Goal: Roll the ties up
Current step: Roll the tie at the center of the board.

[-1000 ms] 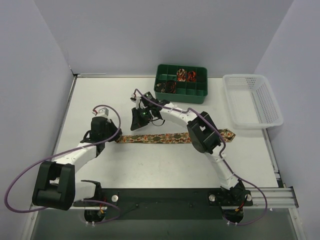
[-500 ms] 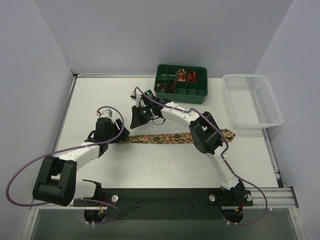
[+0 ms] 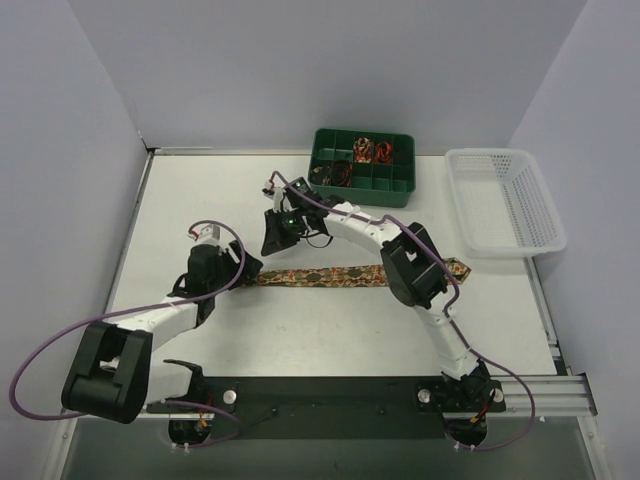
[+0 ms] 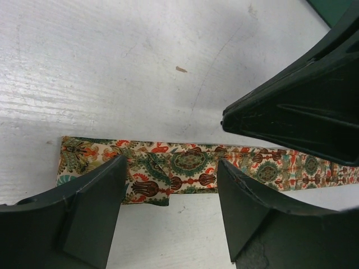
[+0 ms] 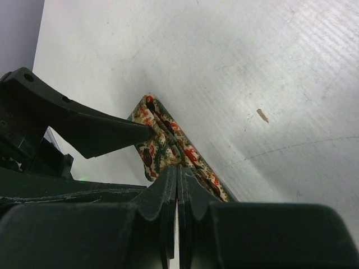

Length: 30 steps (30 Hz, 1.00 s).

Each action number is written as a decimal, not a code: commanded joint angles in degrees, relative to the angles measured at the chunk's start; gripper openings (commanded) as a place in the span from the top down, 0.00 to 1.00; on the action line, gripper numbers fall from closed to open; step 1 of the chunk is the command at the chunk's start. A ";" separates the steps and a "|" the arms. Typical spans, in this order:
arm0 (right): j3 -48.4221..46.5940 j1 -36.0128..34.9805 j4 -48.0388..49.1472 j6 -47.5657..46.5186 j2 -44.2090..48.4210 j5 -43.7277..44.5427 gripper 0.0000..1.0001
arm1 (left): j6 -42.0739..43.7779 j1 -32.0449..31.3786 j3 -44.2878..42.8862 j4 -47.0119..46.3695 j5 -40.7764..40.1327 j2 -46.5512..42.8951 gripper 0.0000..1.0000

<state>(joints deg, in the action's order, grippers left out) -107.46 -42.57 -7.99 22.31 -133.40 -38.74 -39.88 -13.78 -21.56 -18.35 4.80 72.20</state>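
One tie (image 3: 330, 274), brown-gold with a red and green pattern, lies flat across the table's middle, its pointed tip to the right. My left gripper (image 3: 248, 268) stands open over the tie's left end, which is folded over on itself. In the left wrist view the tie (image 4: 269, 168) runs across between the fingers of the left gripper (image 4: 171, 164). My right gripper (image 5: 178, 168) is shut, its tips held above the table just behind the tie (image 5: 160, 140), near the left gripper.
A green compartment box (image 3: 390, 190) at the back holds several coiled ties (image 3: 368, 150). A white plastic basket (image 3: 505, 200) stands at the back right. Purple cables loop off both arms.
My left gripper has opened and let go of the tie's left end, shifting slightly right over it. The right gripper stays shut near the same spot.
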 commanded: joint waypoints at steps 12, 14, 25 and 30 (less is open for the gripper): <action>-3.99 -4.63 -2.03 -2.00 1.22 -4.41 1.00 | 1.47 10.08 -1.29 6.31 2.92 -10.16 0.17; -3.81 -4.89 -2.90 -2.26 0.60 -4.06 1.00 | 1.21 13.41 -0.94 6.66 5.47 -9.19 0.17; -0.38 -5.33 -3.70 -3.94 -1.41 -1.16 1.00 | 0.51 17.47 -0.85 4.20 12.43 -1.37 0.17; -1.09 -5.33 -3.70 -3.85 -2.91 -0.90 1.00 | 0.59 17.56 0.11 3.76 11.64 -0.84 0.16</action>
<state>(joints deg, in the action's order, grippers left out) -107.96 -47.37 -10.98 19.40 -135.33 -40.01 -39.44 3.38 -21.34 -12.21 15.49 71.24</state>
